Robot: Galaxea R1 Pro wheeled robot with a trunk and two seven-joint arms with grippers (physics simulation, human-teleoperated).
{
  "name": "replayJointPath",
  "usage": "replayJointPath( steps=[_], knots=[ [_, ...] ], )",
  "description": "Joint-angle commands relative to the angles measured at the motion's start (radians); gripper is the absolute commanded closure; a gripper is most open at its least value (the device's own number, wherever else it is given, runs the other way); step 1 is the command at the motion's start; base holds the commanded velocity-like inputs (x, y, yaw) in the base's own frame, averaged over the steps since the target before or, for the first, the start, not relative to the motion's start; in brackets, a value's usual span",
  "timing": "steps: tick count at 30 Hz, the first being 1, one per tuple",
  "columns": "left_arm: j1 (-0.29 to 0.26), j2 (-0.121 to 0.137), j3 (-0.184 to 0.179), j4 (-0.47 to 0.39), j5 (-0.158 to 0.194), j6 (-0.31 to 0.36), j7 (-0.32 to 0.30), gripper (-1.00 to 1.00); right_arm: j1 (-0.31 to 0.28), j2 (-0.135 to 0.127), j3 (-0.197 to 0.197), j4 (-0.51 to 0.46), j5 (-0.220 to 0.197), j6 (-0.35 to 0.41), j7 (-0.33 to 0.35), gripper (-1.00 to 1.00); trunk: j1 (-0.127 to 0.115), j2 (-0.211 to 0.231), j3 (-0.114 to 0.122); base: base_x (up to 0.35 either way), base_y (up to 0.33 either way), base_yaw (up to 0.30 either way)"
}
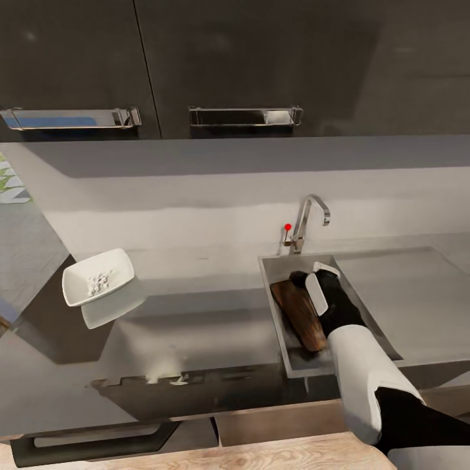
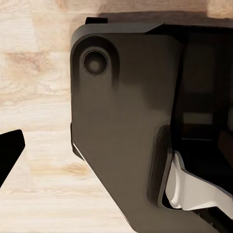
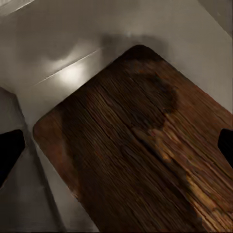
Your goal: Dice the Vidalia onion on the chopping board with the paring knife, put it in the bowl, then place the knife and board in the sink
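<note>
The dark wooden chopping board point(image 1: 299, 318) leans in the grey sink point(image 1: 272, 281), one end against the basin's left wall. My right gripper point(image 1: 313, 279) hovers just over the board's far end, open; in the right wrist view its fingertips point(image 3: 9, 150) sit wide apart on either side of the board point(image 3: 141, 145). The white bowl point(image 1: 124, 261) stands on the countertop point(image 1: 202, 313) at the left, with small white diced onion pieces point(image 1: 98, 282) inside. The paring knife is out of view. My left gripper point(image 2: 116, 150) hangs low beside the robot's dark base, open, holding nothing.
A chrome gooseneck tap point(image 1: 308, 225) with a red dot rises behind the sink, and the drainboard point(image 1: 418, 294) stretches to its right. Dark wall cabinets with chrome handles point(image 1: 245, 116) hang above. A wooden floor point(image 2: 39, 97) lies under the left arm.
</note>
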State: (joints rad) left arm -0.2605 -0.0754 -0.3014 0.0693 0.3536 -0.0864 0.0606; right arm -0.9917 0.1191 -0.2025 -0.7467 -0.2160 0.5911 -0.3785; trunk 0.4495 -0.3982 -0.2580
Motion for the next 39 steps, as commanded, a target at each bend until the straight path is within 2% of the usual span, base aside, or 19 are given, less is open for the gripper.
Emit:
replayJointPath(
  steps=[1,3,4,5,6,9,13,18,39],
  knots=[
    [-0.002,0.0,-0.008,0.004,0.008,-0.007,0.001,-1.0,-0.001,-0.02,0.032,-0.004,-0.009,0.028,0.052,-1.0,0.001,-0.002,-0.002,-0.021,0.0,0.0],
    [-0.002,0.001,-0.008,0.005,0.008,-0.007,0.001,-1.0,-0.001,-0.063,0.103,-0.008,-0.008,0.062,0.162,-1.0,0.001,-0.002,-0.002,-0.114,0.0,0.0],
    [-0.002,0.001,-0.008,0.006,0.008,-0.007,0.001,-1.0,-0.001,-0.088,0.154,-0.009,-0.007,0.076,0.229,-1.0,0.001,-0.002,-0.002,-0.241,0.0,0.0],
    [-0.002,0.002,-0.008,0.006,0.008,-0.007,0.001,-1.0,-0.001,-0.106,0.224,-0.01,-0.007,0.085,0.295,-1.0,0.001,-0.002,-0.002,-0.296,0.0,0.0],
    [-0.002,0.003,-0.008,0.006,0.008,-0.007,0.001,-1.0,-0.001,-0.113,0.27,-0.011,-0.007,0.088,0.33,-1.0,0.001,-0.002,-0.002,-0.315,0.0,0.0],
    [-0.002,0.003,-0.008,0.006,0.008,-0.007,0.001,-1.0,-0.001,-0.119,0.314,-0.011,-0.006,0.091,0.377,-1.0,0.001,-0.002,-0.002,-0.326,0.0,0.0],
    [-0.002,0.003,-0.008,0.006,0.008,-0.007,0.001,-1.0,-0.001,-0.124,0.327,-0.011,-0.006,0.093,0.426,-1.0,0.001,-0.002,-0.002,-0.333,0.0,0.0],
    [-0.002,0.003,-0.008,0.006,0.008,-0.007,0.001,-1.0,-0.001,-0.154,0.33,-0.011,-0.006,0.093,0.495,-1.0,0.001,-0.002,-0.002,-0.335,0.0,0.0],
    [-0.002,0.003,-0.008,0.005,0.008,-0.036,0.002,-1.0,-0.001,-0.156,0.33,-0.011,-0.006,0.092,0.502,-1.0,0.001,-0.002,-0.002,-0.335,0.0,0.0]
  ],
)
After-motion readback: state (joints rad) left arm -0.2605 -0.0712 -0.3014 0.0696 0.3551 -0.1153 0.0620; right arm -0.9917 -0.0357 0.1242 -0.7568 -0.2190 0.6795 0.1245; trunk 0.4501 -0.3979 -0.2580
